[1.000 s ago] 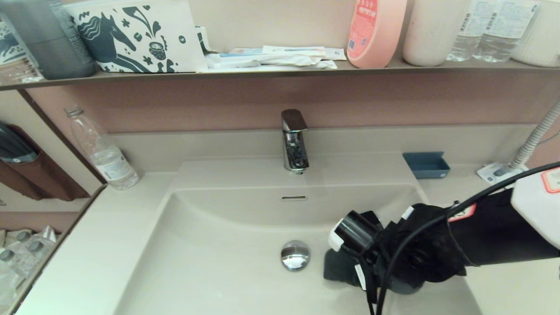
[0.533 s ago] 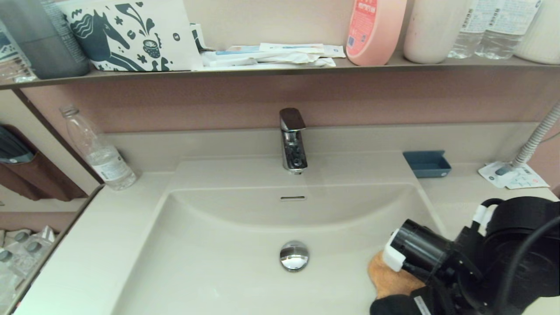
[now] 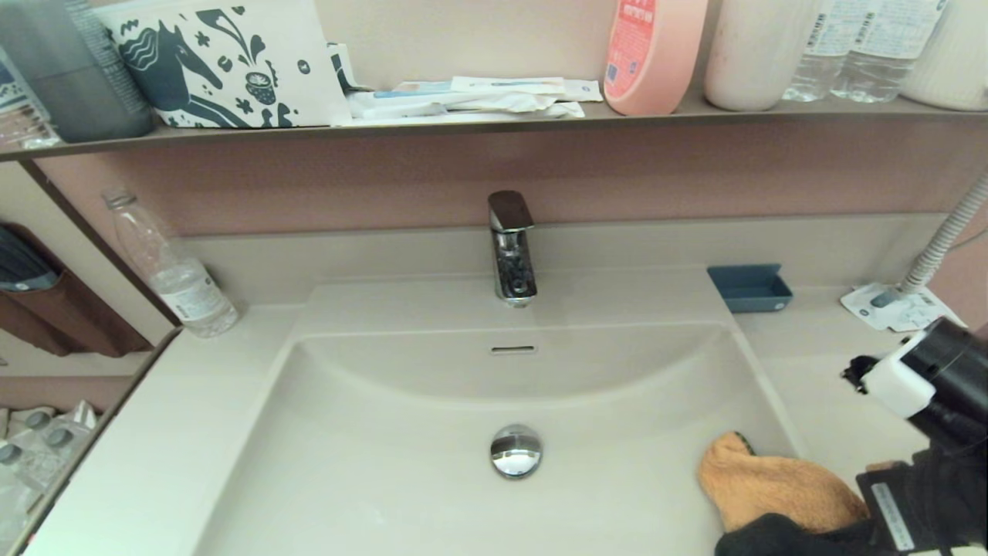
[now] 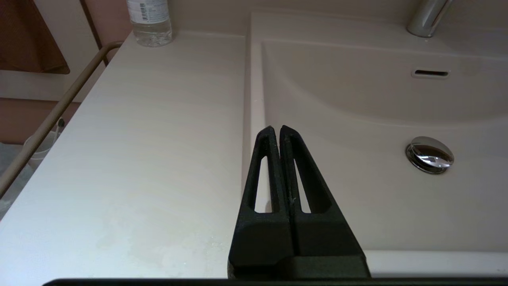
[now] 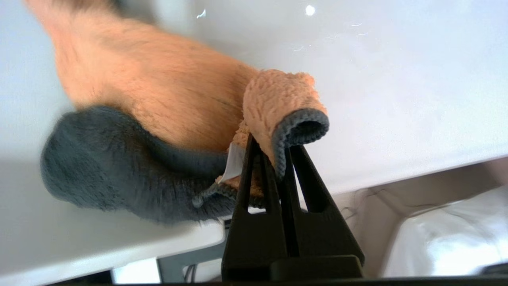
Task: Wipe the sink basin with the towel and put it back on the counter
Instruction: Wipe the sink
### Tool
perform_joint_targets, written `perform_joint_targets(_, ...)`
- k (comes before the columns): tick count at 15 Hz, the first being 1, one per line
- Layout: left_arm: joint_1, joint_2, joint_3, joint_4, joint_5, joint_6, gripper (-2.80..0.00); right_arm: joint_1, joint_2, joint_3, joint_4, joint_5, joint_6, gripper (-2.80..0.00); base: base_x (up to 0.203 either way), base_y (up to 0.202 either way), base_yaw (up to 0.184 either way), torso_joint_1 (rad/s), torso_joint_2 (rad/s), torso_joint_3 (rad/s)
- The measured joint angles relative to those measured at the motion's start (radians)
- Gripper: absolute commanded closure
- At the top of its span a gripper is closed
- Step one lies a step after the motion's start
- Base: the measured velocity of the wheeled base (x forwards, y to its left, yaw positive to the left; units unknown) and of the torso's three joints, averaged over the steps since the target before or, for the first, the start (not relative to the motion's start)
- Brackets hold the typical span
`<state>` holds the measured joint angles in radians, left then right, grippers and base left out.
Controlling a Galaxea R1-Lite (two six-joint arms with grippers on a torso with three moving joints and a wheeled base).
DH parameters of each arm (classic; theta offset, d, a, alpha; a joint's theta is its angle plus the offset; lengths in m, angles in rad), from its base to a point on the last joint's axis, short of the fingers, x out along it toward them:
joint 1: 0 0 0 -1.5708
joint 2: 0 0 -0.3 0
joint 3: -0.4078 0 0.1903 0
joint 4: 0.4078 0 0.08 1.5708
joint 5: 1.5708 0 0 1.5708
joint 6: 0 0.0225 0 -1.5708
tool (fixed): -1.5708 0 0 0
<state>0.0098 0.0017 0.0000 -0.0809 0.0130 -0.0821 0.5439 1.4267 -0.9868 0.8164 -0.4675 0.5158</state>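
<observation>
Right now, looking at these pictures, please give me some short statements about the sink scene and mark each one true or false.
1. The right gripper is shut on the towel. True.
2. The towel lies on the counter beside the water bottle. False: it is in the sink basin, at its right side.
3. The left gripper is shut and holds nothing. True.
4. The drain plug is covered by the towel. False: it is bare, apart from the towel.
5. A blue tray sits on the counter right of the faucet. True.
</observation>
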Motion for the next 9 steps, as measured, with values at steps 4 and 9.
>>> perform_joint_targets(4, -0.001, 0.000, 0.000, 0.000, 0.000, 0.000, 0.00, -0.223, -0.096, -0.127, -0.002, 0.087, -0.114, 0.00, 0.000, 0.000, 0.000, 0.000, 0.00, 0.000)
perform_joint_targets(9, -0.001, 0.000, 0.000, 0.000, 0.000, 0.000, 0.00, -0.410, -0.148, -0.313, 0.010, 0.201, -0.183, 0.00, 0.000, 0.000, 0.000, 0.000, 0.00, 0.000)
